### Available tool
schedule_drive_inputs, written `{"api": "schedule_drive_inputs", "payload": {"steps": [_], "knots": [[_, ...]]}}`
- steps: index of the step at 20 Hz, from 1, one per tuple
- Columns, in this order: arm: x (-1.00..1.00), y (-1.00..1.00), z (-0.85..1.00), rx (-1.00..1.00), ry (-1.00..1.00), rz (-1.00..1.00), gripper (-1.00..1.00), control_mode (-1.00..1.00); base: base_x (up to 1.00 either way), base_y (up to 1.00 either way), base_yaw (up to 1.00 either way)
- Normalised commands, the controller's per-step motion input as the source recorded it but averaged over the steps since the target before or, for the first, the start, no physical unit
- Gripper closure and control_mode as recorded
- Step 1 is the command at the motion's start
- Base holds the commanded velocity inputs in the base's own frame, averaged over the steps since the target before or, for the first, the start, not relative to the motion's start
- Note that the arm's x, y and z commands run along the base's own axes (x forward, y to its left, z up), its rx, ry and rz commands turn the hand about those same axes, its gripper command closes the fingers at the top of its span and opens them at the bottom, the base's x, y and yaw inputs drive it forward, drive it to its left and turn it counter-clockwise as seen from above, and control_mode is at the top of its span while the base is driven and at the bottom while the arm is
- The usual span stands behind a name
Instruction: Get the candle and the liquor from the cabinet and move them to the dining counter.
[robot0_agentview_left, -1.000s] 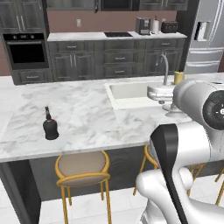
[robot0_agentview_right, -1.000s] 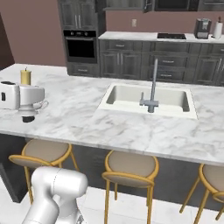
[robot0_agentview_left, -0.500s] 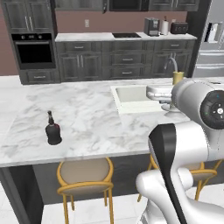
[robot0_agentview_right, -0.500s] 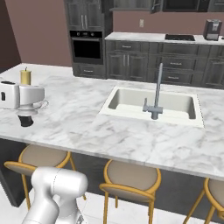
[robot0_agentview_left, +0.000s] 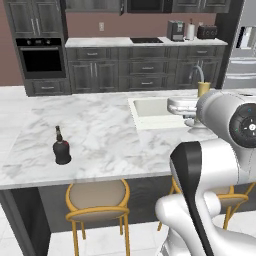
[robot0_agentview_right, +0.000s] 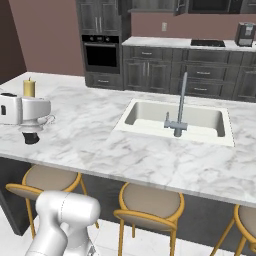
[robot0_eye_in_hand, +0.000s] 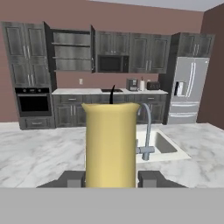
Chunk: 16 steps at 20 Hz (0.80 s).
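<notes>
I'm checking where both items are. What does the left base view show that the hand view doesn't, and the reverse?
Left base view alone: the liquor standing upright on the dining counter, left of the sink, with a stool below.

Hand view alone: the candle close up between the gripper's jaws, and the open cabinet on the far wall.

Both: the marble counter, sink, faucet, oven and fridge.

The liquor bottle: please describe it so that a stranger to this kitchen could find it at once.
Find the large white marble dining counter with the inset sink. Well left of the sink, near the front edge above a tan stool, stands the liquor bottle: squat, black, thin-necked, alone on the marble there.
</notes>
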Motion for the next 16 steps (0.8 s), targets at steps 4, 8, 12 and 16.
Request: {"api": "schedule_drive_inputs", "payload": {"steps": [4,8,12,16], "knots": [[0.00,0.00,0.00,0.00,0.00,0.00,1.00,1.00,0.00,0.00,0.00],[0.00,0.00,0.00,0.00,0.00,0.00,1.00,1.00,0.00,0.00,0.00],[0.00,0.00,0.00,0.00,0.00,0.00,1.00,1.00,0.00,0.00,0.00],[0.00,0.00,0.00,0.00,0.00,0.00,1.00,1.00,0.00,0.00,0.00]]}}
